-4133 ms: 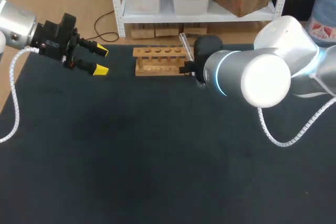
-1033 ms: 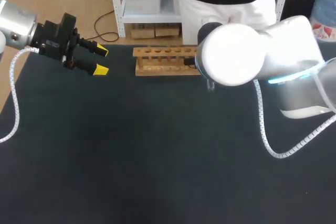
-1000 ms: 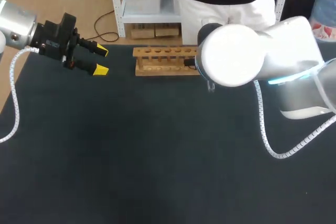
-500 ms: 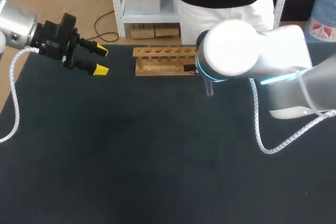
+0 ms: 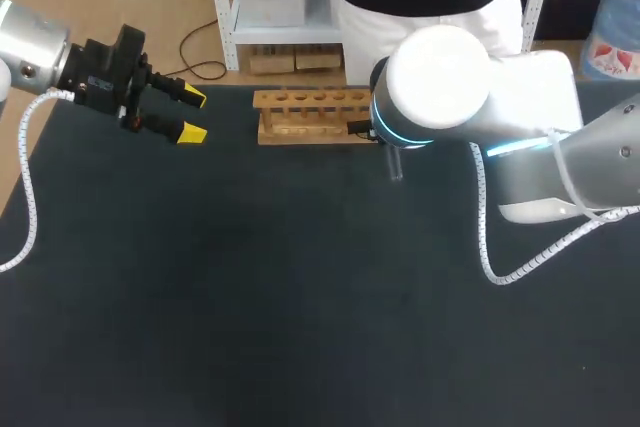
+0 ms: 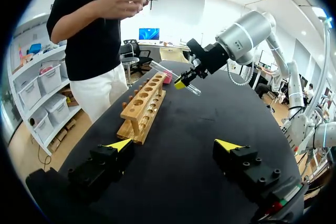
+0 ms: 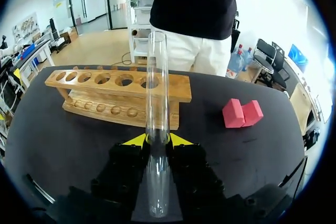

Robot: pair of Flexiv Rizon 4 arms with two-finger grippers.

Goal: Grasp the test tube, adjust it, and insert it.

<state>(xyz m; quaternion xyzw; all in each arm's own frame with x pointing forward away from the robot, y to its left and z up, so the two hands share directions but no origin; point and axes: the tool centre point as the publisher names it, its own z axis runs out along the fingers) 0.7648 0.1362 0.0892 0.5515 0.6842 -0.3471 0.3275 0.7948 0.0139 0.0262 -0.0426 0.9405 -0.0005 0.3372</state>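
Presently right hand [image 7: 157, 140] clamps the test tube [image 7: 157, 77], apparently beside the wooden rack [image 7: 105, 97]; left hand [image 6: 174, 144] wide.

test tube [image 7: 157, 77] before rack [image 7: 105, 86], block [image 7: 241, 114] beside rack

You've got a black table [image 5: 250, 297]. Two things sit on it: a wooden rack [image 5: 310, 117] with a row of round holes on top, standing along the far edge, and a pink block [image 7: 241, 113] near one end of the rack, not touching it.
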